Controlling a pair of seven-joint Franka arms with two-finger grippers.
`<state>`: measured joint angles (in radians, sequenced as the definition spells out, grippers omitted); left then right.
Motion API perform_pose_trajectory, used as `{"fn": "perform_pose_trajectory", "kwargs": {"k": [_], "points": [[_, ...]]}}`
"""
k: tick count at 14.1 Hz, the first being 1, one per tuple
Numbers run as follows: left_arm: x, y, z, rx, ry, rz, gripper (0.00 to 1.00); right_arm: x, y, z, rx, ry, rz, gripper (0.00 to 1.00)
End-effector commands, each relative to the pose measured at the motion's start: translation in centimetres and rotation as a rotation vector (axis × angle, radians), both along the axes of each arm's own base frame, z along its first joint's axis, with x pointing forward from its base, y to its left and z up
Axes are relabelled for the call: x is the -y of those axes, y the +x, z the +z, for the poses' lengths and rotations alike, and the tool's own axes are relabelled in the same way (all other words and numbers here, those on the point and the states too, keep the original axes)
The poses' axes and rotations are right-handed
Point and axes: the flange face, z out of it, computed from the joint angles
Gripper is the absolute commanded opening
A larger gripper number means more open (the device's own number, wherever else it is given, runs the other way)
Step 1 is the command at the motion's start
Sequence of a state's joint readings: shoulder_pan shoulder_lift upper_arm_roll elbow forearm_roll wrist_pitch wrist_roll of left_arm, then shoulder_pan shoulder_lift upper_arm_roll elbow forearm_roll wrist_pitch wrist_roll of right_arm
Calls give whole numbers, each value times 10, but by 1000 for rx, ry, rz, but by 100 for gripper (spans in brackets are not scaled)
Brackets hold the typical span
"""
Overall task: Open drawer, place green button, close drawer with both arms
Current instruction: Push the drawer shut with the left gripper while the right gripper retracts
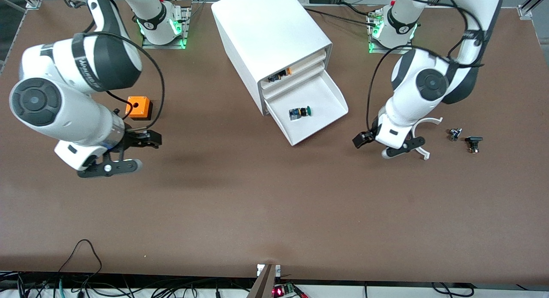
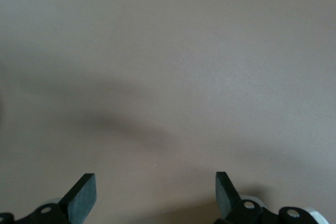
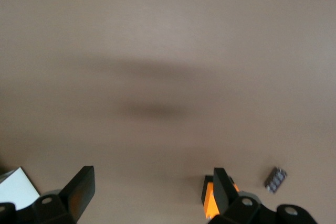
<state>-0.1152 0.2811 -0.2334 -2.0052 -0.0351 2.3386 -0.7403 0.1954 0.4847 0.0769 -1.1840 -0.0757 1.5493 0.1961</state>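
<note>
**Button in, drawer left to close**

The button [image 1: 299, 112] lies in the open drawer [image 1: 330, 101]. Both tools hang released and empty over bare counter [image 1: 257, 203]: left tool [image 1: 377, 146] beside the drawer, right tool [image 1: 128, 154] near the orange cube [image 1: 138, 107].

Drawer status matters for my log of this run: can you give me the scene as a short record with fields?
drawer: wide shallow white plastic drawer, pulled open at the cabinet's lowest tier
button: small green-capped button with blue-black body, lying in the drawer
left tool: open, empty, over bare table beside the drawer
right tool: open, empty, over bare table near the orange cube
step left: close drawer
</note>
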Motion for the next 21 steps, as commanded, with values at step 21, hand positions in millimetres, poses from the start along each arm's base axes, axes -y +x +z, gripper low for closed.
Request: {"fn": "perform_pose_trajectory", "kwargs": {"k": [21], "points": [[162, -136, -94, -189, 34, -156, 100, 186, -55, 62, -26, -42, -198, 100]]}}
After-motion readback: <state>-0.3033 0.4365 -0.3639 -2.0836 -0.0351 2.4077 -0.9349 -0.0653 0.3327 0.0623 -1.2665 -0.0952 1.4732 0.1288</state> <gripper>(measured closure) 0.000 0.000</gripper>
